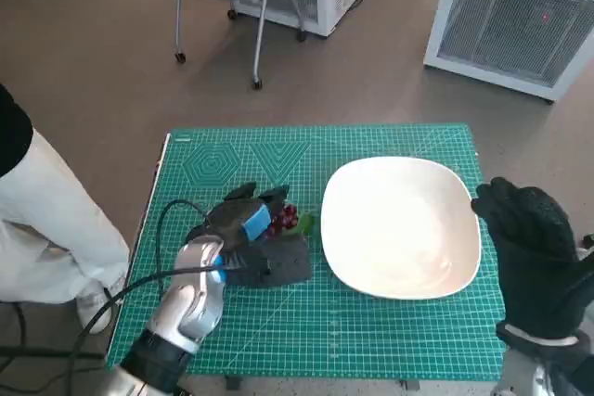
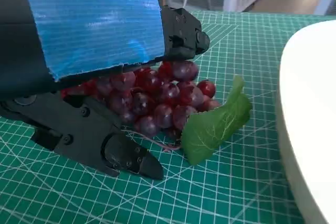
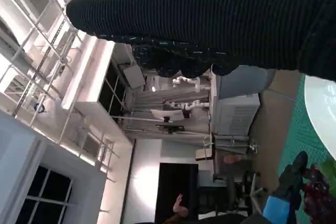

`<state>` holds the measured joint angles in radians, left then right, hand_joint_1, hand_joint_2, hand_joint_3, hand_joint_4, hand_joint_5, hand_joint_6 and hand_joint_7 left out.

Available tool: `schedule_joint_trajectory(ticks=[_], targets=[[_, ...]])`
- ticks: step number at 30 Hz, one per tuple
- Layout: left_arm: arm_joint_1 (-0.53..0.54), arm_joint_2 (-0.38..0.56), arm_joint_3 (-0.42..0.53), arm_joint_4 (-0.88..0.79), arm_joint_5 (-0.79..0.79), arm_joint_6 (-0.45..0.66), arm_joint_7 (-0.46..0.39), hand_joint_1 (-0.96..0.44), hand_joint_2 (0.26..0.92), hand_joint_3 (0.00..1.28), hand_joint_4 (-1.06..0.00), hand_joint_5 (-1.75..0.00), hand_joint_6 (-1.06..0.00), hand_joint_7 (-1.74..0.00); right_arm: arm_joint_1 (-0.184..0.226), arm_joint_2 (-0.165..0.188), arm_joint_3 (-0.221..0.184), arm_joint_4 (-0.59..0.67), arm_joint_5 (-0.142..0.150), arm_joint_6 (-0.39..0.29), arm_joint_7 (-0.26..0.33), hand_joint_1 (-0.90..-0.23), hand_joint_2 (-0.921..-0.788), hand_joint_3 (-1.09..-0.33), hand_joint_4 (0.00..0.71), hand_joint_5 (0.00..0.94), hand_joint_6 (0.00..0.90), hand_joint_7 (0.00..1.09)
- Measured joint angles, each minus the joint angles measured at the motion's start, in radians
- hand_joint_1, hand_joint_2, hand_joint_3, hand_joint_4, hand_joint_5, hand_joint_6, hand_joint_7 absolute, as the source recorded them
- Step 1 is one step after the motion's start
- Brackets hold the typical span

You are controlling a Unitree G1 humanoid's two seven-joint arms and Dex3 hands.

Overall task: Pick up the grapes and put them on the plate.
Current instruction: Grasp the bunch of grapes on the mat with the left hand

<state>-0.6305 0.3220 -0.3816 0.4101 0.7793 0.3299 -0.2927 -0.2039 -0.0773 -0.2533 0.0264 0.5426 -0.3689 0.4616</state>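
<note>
At the far left of the head view a person (image 1: 32, 220) in pale trousers stands close beside the desk (image 1: 390, 336), which is covered by a green cutting mat. Next along, the left hand (image 1: 249, 222), black with blue tape over its back, reaches in from the near left corner, a black cable looping beside its forearm. It lies over the grapes (image 1: 286, 220), a bunch of dark red fruit with a green leaf (image 1: 305, 223) sticking out on the side toward the plate. The left wrist view shows this closely: the fingers (image 2: 181, 35) arch across the top of the grapes (image 2: 157, 98) while a lower black part of the hand runs under and alongside them on the mat, so the bunch sits between the two. The fingers are spread wide around the bunch, though whether they truly press on it is hard to judge from this angle. The grapes rest on the mat, just left of the plate (image 1: 353, 192) and not on it. The white plate lies right of centre. At the far right the gloved right hand (image 1: 531, 257) hangs by the plate's edge; I cannot tell how its fingers are set.
</note>
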Motion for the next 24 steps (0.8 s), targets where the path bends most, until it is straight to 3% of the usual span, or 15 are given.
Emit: schedule_joint_trajectory(ticks=[24], targets=[[-0.129,-0.035,-0.045,0.301,-0.014,-0.015,0.098,-0.24,0.798,0.01,-0.13,-0.01,-0.29,-0.01,0.001,0.001,0.002,0.003,-0.001,-0.007,0.000,-0.382,-0.921,-0.519,0.502,0.511,0.274,0.87]])
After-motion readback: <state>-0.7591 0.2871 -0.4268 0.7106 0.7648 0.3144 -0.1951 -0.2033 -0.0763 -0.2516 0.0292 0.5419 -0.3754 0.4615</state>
